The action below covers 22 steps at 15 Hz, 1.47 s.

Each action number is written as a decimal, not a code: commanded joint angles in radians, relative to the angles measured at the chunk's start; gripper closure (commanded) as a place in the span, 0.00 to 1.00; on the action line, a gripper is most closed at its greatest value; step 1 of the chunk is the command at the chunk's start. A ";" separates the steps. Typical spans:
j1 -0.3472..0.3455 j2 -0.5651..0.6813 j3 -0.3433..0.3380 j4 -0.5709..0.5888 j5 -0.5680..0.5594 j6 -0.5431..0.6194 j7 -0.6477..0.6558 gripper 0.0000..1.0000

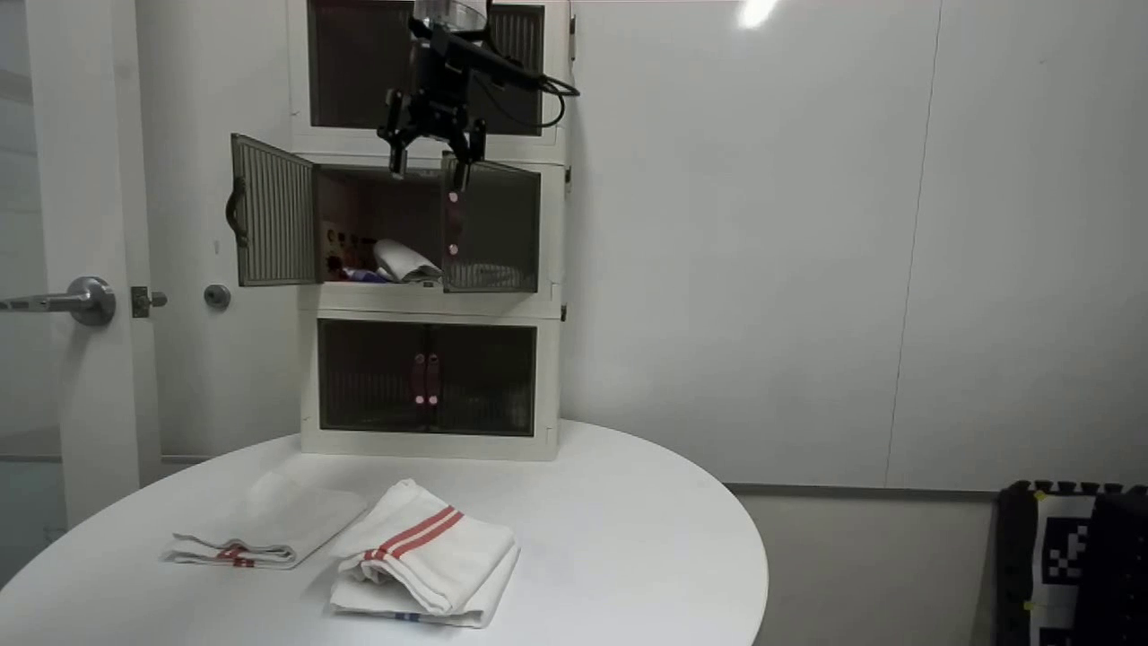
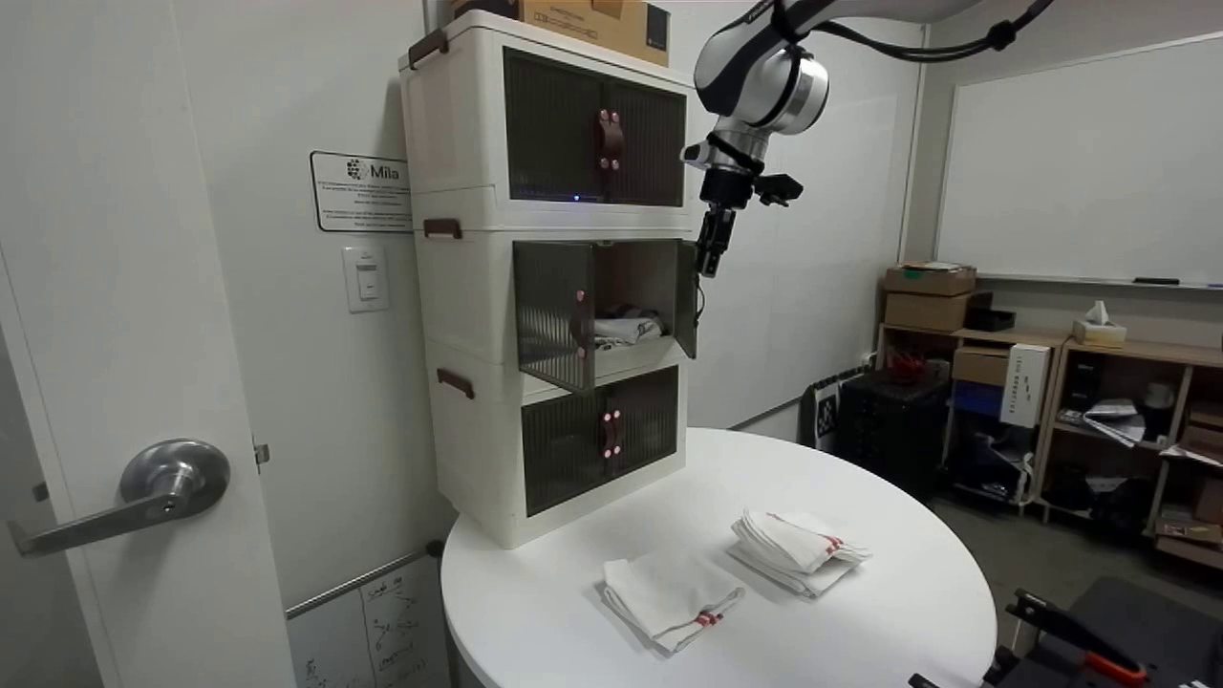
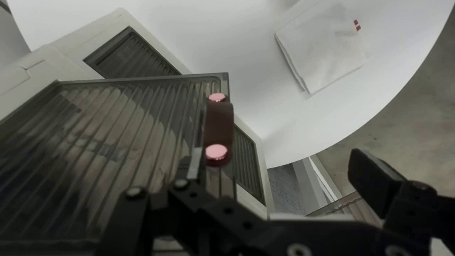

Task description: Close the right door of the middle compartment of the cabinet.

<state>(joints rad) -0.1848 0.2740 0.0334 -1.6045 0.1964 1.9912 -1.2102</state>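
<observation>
The cabinet [image 1: 430, 301] is a white stack of three sections. Its middle compartment [image 1: 395, 202] is dark inside and holds white cloth; it also shows in an exterior view [image 2: 635, 272]. The right door [image 1: 493, 229] stands partly open, swung out; it shows edge-on in an exterior view [image 2: 686, 296]. In the wrist view the right door [image 3: 124, 142] fills the left, with a brown strap handle and pink studs. My gripper [image 1: 430, 170] is open and empty, at the door's upper free edge [image 2: 709, 258]. In the wrist view [image 3: 277, 163] one finger lies beside the handle; contact cannot be told.
The left door [image 1: 276, 215] also stands open, wide to the side; it shows in an exterior view [image 2: 554, 315]. The round white table [image 1: 646, 538] bears folded white towels [image 1: 430, 547] with red stripes. A cardboard box [image 2: 592, 24] sits on top of the cabinet.
</observation>
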 commanded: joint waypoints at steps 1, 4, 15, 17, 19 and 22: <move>0.035 0.056 -0.018 0.053 0.001 0.105 0.126 0.00; 0.057 0.084 -0.015 0.065 -0.012 0.213 0.287 0.00; 0.151 0.127 -0.006 0.059 -0.185 0.443 0.803 0.00; 0.160 0.136 -0.010 0.064 -0.209 0.478 0.855 0.00; 0.166 0.147 -0.013 0.071 -0.229 0.506 0.899 0.00; 0.171 0.166 -0.015 0.092 -0.251 0.525 0.943 0.00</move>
<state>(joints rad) -0.0297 0.4070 0.0316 -1.5571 -0.0179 2.4916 -0.3271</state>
